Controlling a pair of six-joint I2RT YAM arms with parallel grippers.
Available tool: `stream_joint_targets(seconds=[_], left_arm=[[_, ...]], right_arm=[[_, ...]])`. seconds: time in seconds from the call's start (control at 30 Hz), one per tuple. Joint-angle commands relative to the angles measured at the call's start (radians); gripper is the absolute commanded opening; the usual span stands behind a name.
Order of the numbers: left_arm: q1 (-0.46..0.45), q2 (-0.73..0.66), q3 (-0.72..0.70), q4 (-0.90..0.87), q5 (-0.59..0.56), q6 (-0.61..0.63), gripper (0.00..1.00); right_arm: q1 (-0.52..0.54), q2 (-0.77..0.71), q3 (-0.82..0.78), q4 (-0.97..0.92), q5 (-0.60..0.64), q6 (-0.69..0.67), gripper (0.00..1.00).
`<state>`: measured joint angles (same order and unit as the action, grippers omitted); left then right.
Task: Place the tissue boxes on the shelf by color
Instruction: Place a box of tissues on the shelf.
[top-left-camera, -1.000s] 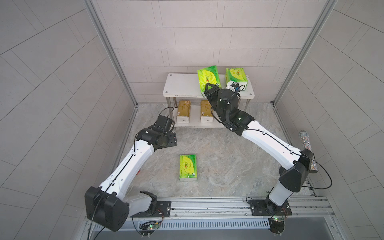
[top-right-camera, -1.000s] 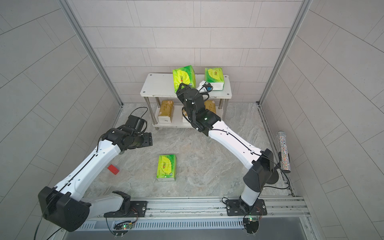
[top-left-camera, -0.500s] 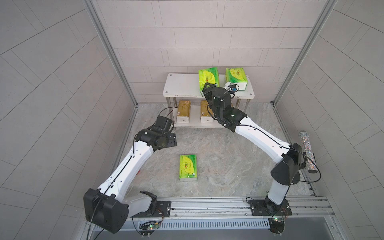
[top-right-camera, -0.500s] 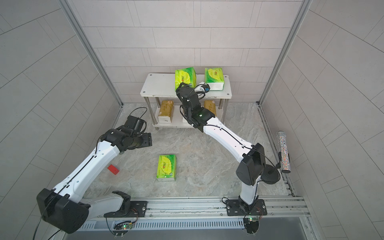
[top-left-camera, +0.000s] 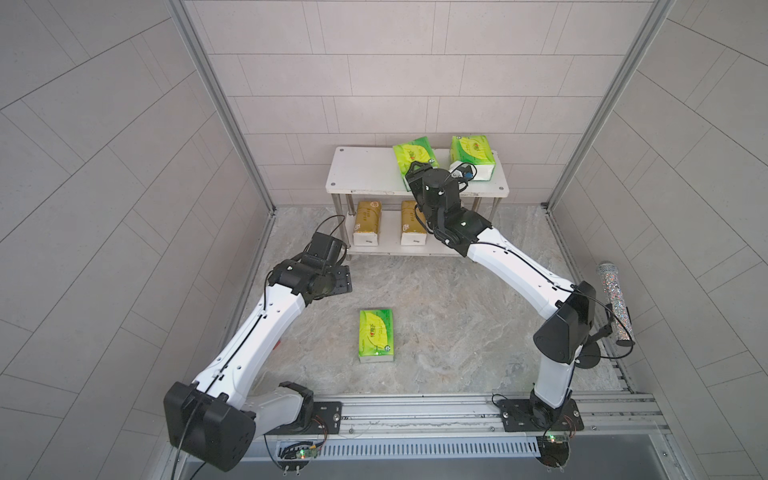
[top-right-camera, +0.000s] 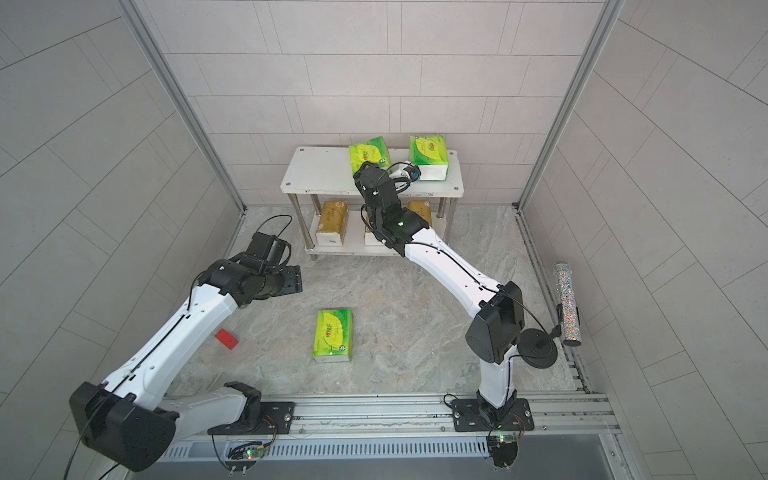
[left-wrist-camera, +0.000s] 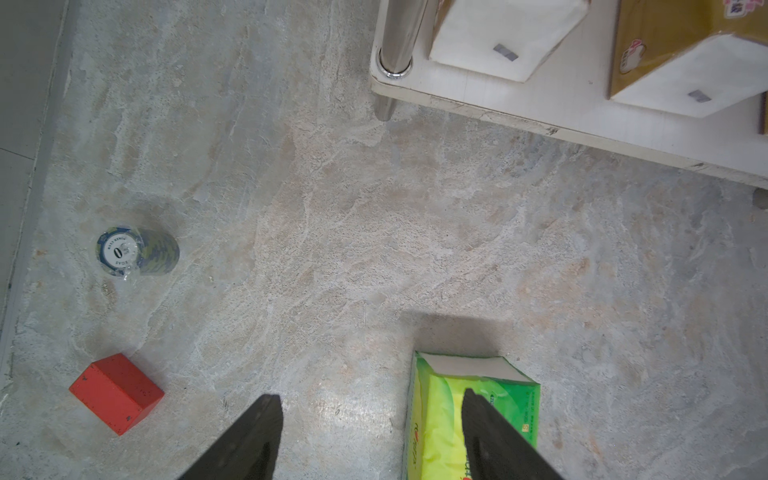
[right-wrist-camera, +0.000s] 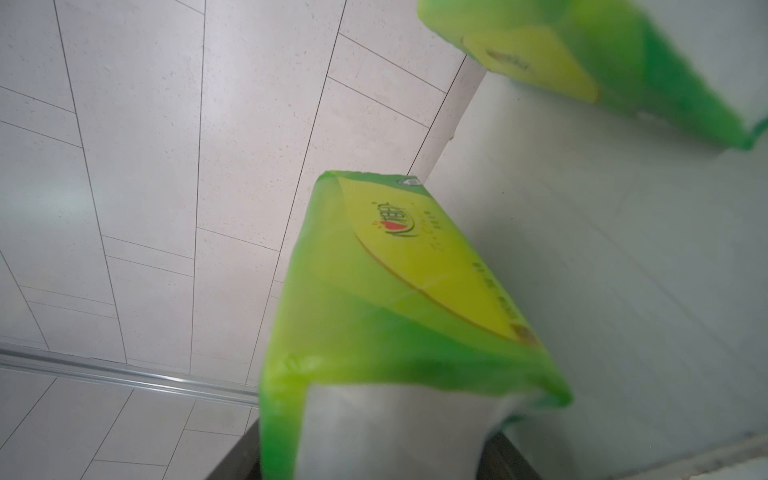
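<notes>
The shelf stands at the back wall. Two green tissue boxes lie on its top board: one at the right and one beside it. My right gripper is at the near end of the second box. In the right wrist view that box lies flat on the board between the open jaws of the right gripper. Two gold boxes sit on the lower board, and a third shows behind my right arm. Another green box lies on the floor. My left gripper hangs open above its far end.
A red block and a stack of poker chips lie on the floor to the left of the green box. A glittery cylinder stands on a black stand at the right wall. Tiled walls close in three sides.
The right gripper has carried the tilted green box further onto the top board and set it flat. Its jaws have widened. The left arm has hardly moved.
</notes>
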<state>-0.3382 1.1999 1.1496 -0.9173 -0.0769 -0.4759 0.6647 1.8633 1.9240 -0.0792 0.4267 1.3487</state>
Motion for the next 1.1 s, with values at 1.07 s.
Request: stream_joint_targets(seconds=[1.07], left_arm=[[0.001, 0.004, 0.142, -0.019, 0.014, 0.022, 0.76]], right_arm=[[-0.007, -0.221, -0.066, -0.228, -0.27, -0.257, 0.85]])
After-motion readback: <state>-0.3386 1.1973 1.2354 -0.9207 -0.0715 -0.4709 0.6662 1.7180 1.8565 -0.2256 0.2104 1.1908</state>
